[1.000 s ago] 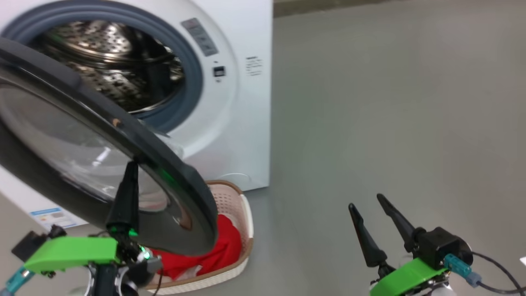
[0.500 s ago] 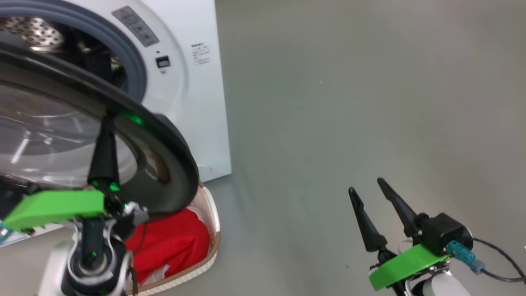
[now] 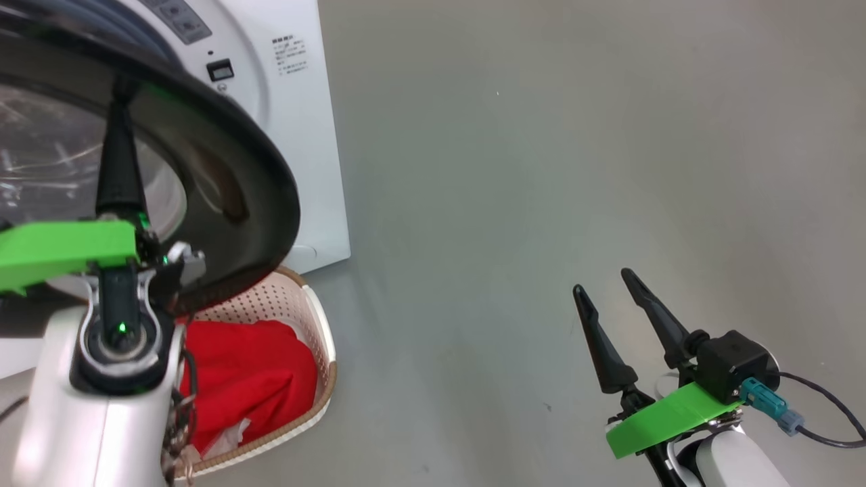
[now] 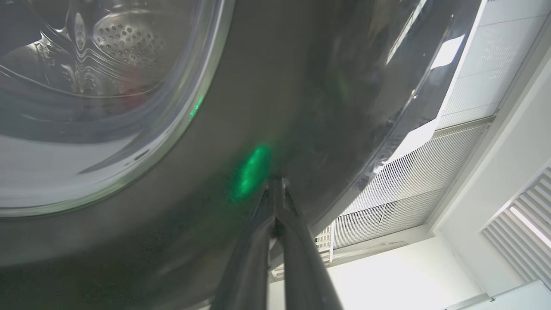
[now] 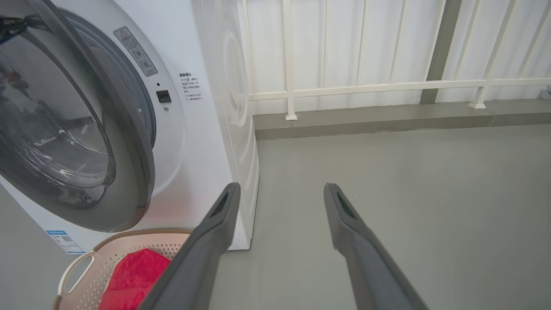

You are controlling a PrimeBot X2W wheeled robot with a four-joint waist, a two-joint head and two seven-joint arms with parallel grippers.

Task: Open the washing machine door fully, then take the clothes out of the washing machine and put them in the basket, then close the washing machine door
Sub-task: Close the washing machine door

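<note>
Head view looks down on the left gripper (image 3: 120, 101), its two fingers clenched together with nothing between them and their tips laid against the glossy black rim of the washing machine door (image 3: 260, 189), which stands partly open from the washing machine (image 3: 308, 135). Just below the door's lower edge the basket (image 3: 318, 325) sits on the floor (image 3: 541, 169), touching or nearly touching the machine's front, with the red clothes (image 3: 250, 379) bunched inside and a white piece at their lower edge. The right gripper (image 3: 603, 283) hangs at the lower right, well apart from the machine, jaws spread wide and empty. The left wrist view adds the contact up close: the fingertips touch the rim beside a green glow (image 4: 254, 170), the perforated drum (image 4: 125, 41) shows through the glass window (image 4: 86, 120), and pale grille panels (image 4: 430, 181) lie past the rim's edge. The right wrist view gives the machine's white front and side, a blue label (image 5: 64, 241) low on it, and the basket's handle (image 5: 73, 267). The floor is smooth, bare grey; at its far side a white railing (image 5: 366, 86) stands on a raised grey kerb (image 5: 387, 120).
</note>
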